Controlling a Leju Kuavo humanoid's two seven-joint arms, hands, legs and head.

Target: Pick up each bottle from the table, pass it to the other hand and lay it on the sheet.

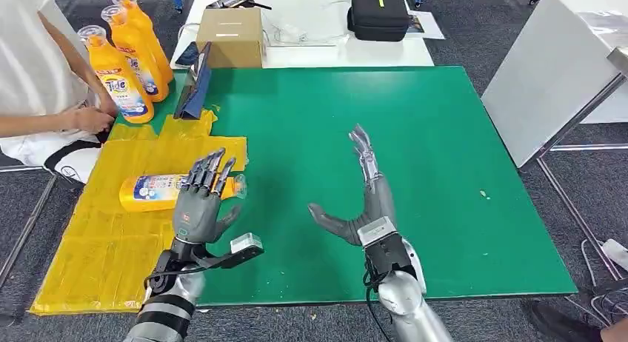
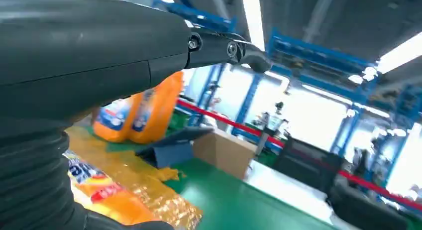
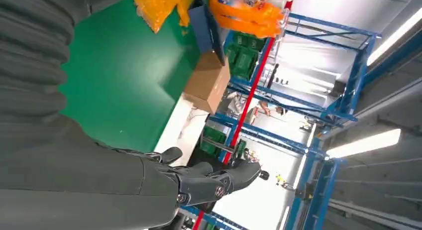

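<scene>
An orange bottle [image 1: 152, 192] lies on its side on the yellow sheet [image 1: 96, 260], its clear cap toward the green mat. My left hand [image 1: 201, 201] hovers high above the bottle's cap end, fingers straight and apart, holding nothing. My right hand [image 1: 363, 201] is stretched flat over the green mat [image 1: 444, 172], thumb out, nothing in it. Three more orange bottles [image 1: 129, 53] stand upright at the far left corner. In the left wrist view the lying bottle [image 2: 99, 190] shows under my left hand [image 2: 99, 56]. My right hand [image 3: 124, 185] has its fingers extended in the right wrist view.
A person [image 1: 37, 83] sits at the left, a hand resting beside the standing bottles. A blue tablet stand [image 1: 194, 86] leans at the mat's far left. A cardboard box [image 1: 231, 37] and a black case [image 1: 379, 14] sit on the white table behind.
</scene>
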